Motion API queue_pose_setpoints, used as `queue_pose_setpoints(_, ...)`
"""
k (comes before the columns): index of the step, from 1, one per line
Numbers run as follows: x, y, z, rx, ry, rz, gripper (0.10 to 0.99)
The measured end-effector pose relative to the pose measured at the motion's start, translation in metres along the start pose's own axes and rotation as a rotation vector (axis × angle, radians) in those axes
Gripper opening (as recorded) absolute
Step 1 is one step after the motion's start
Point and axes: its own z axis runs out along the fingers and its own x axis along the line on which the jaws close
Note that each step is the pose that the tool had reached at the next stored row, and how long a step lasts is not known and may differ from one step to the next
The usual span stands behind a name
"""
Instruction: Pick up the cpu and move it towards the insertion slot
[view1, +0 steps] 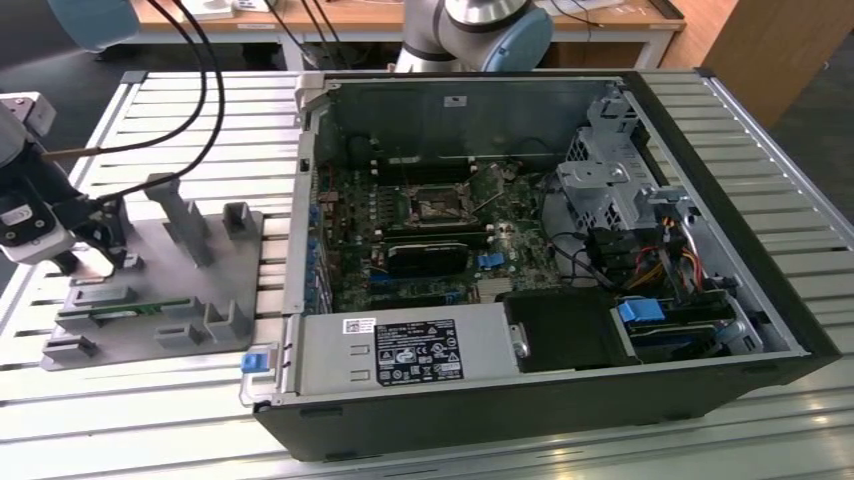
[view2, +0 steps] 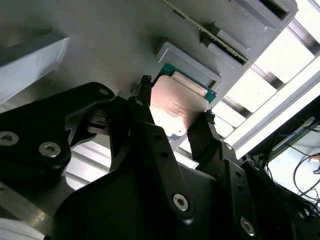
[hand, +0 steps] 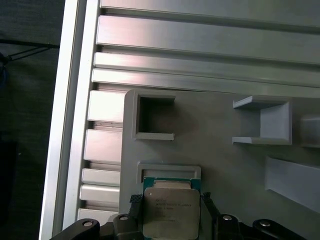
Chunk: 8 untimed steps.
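The cpu (hand: 171, 210) in a grey tray (hand: 215, 165) recess, hand (hand: 170, 199) clamped on opposite edges.

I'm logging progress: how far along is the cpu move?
Done: the gripper is at the cpu on the grey tray. In hand: the pickup; the cpu looks seated in its holder. Left: lifting it and carrying it to the slot inside the case, off to the exterior view's right.
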Motion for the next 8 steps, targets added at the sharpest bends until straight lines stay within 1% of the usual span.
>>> queue_pose_setpoints(8,0.0000,0.0002,-0.0030,0.000,-0.0001,0.000,0.541)
